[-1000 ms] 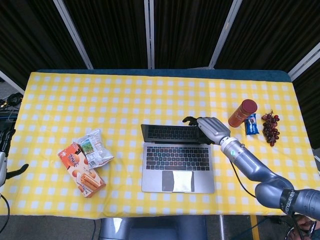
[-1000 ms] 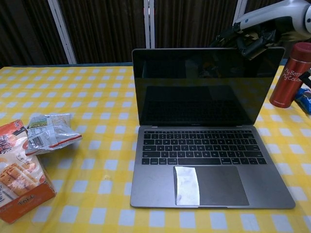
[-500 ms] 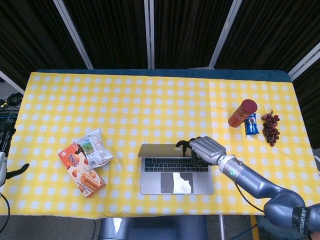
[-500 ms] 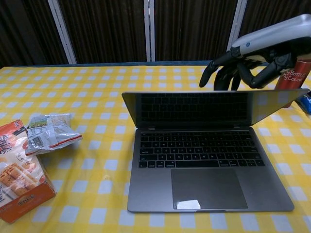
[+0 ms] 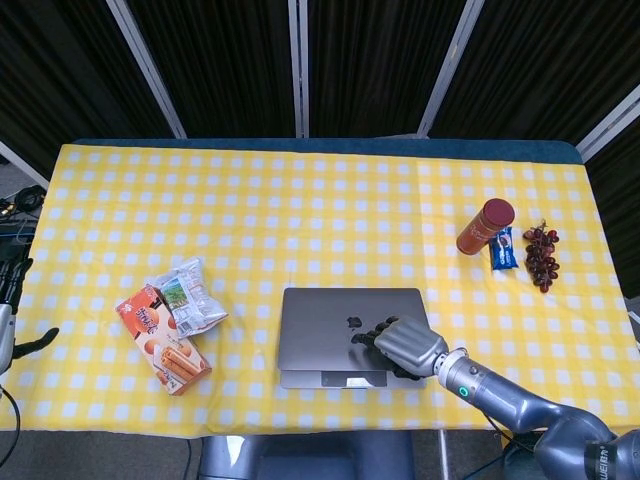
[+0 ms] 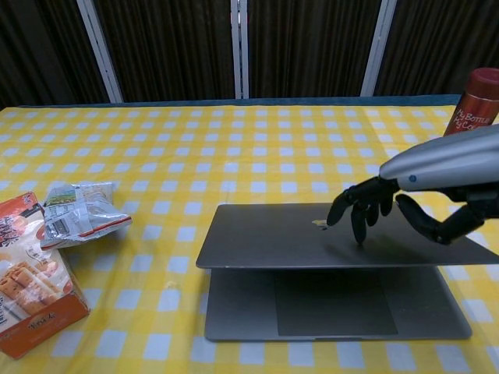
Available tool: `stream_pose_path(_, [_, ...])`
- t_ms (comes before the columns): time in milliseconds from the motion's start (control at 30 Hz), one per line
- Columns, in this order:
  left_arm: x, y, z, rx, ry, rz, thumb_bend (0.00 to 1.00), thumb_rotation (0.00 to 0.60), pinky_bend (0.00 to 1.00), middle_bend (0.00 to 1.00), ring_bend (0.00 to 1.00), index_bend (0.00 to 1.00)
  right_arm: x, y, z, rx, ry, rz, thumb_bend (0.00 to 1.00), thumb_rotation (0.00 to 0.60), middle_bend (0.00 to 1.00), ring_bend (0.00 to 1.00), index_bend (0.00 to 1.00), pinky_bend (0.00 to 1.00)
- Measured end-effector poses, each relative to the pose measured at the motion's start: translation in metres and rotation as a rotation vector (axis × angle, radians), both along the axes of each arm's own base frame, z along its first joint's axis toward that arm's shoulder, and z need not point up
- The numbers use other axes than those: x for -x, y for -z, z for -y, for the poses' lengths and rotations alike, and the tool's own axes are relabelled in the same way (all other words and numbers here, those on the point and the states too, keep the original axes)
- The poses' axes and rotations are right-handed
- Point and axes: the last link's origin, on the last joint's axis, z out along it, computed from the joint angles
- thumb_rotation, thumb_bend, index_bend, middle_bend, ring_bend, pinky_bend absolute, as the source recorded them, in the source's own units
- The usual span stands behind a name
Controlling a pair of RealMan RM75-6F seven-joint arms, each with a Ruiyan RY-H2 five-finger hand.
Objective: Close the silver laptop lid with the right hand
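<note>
Basically the thin silver laptop lid (image 6: pixel 312 238) was almost down but not shut: from the chest view a wedge-shaped gap showed between it and the grey base (image 6: pixel 327 312), which sat near the front edge of the yellow checked tablecloth (image 5: pixel 300 210). The right hand (image 6: pixel 405 210) was on top of the lid's right half, fingers (image 6: pixel 360 214) spread and curled downward, tips touching the metal, gripping nothing. So the lid lay directly under those fingers, long axis running left-right, and I'd guess a straight downward push would finish it. The left hand (image 5: pixel 8 300) was way off at the table's left edge; its fingers were spread open.
</note>
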Motion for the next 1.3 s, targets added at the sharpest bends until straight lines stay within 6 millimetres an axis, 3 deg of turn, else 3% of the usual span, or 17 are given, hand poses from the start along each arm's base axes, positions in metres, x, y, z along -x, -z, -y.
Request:
stream_pose_path(367, [0.002, 0.003, -0.001, 0.012, -0.007, -0.005, 0.00, 0.600, 0.00, 0.00, 0.00, 0.00, 0.036, 0.027, -0.020, 0.068, -0.393, -0.157, 1.00, 0.600, 0.23, 0.21, 0.11, 0.21])
stream_pose_path(667, [0.002, 0.006, -0.001, 0.024, -0.011, -0.007, 0.00, 0.600, 0.00, 0.00, 0.00, 0.00, 0.070, 0.042, -0.022, 0.080, -0.396, -0.186, 1.00, 0.600, 0.23, 0.21, 0.11, 0.15])
stream_pose_path(833, [0.002, 0.006, -0.001, 0.019, -0.009, -0.006, 0.00, 0.600, 0.00, 0.00, 0.00, 0.00, 0.065, 0.032, -0.021, 0.154, -0.444, -0.147, 1.00, 0.600, 0.23, 0.21, 0.10, 0.15])
stream_pose_path(933, [0.002, 0.006, -0.001, 0.021, -0.011, -0.004, 0.00, 0.600, 0.00, 0.00, 0.00, 0.00, 0.054, 0.014, -0.020, 0.248, -0.488, -0.094, 1.00, 0.600, 0.22, 0.21, 0.09, 0.14])
stream_pose_path(967, [0.002, 0.006, -0.001, 0.022, -0.009, -0.004, 0.00, 0.600, 0.00, 0.00, 0.00, 0.00, 0.050, 0.005, -0.020, 0.292, -0.504, -0.068, 0.97, 0.600, 0.21, 0.20, 0.08, 0.13])
stream_pose_path(1033, [0.001, 0.006, -0.001, 0.025, -0.005, -0.004, 0.00, 0.600, 0.00, 0.00, 0.00, 0.00, 0.044, -0.011, -0.022, 0.363, -0.520, -0.029, 0.77, 0.600, 0.16, 0.14, 0.06, 0.08])
stream_pose_path(1100, [-0.001, 0.006, 0.000, 0.027, 0.002, -0.003, 0.00, 0.600, 0.00, 0.00, 0.00, 0.00, 0.040, -0.029, -0.024, 0.447, -0.521, 0.016, 0.31, 0.600, 0.05, 0.04, 0.01, 0.01])
stream_pose_path(1167, [-0.002, 0.006, 0.001, 0.027, 0.011, -0.002, 0.00, 0.600, 0.00, 0.00, 0.00, 0.00, 0.041, -0.047, -0.027, 0.532, -0.497, 0.050, 0.05, 0.600, 0.00, 0.00, 0.00, 0.00])
stream_pose_path(1300, [-0.005, 0.006, 0.004, 0.023, 0.024, 0.000, 0.00, 0.600, 0.00, 0.00, 0.00, 0.00, 0.054, -0.066, -0.035, 0.649, -0.388, 0.062, 0.00, 0.600, 0.00, 0.00, 0.00, 0.00])
